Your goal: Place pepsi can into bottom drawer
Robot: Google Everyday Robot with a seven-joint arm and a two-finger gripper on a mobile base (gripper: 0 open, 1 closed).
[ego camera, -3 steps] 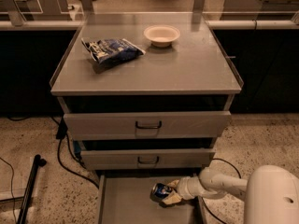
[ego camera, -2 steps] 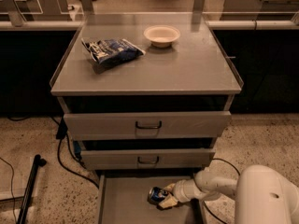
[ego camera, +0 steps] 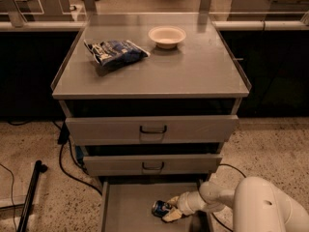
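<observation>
Camera view is showing the gripper (ego camera: pixel 169 209) reaching in from the right on its arm (ego camera: pixel 217 199), low over the floor of the bottom drawer (ego camera: pixel 130 204). That drawer is standing pulled out beneath the two upper drawers (ego camera: pixel 106 129), which are sitting nearly shut.

Two pale fingers (ego camera: pixel 174 198) are flanking the right end of the pepsi can (ego camera: pixel 159 208), one on either side, so I am judging the gripper to be gripping the can rather than merely touching it. The can is lying on its side with its long axis running roughly left to right. It is sticking out to the left of the gripper, towards the middle of the tray, inside the drawer's outline and towards its right side. Whether it is resting on the floor or hanging just above it I cannot tell.

Nothing else is showing inside the drawer. Up on the cabinet top (ego camera: pixel 203 76) a chip bag (ego camera: pixel 116 51) and a bowl (ego camera: pixel 167 36) are sitting well apart from the can.

As I am reading it, the coming move is calling for a release and a pull-back to the right, along the can's axis.
</observation>
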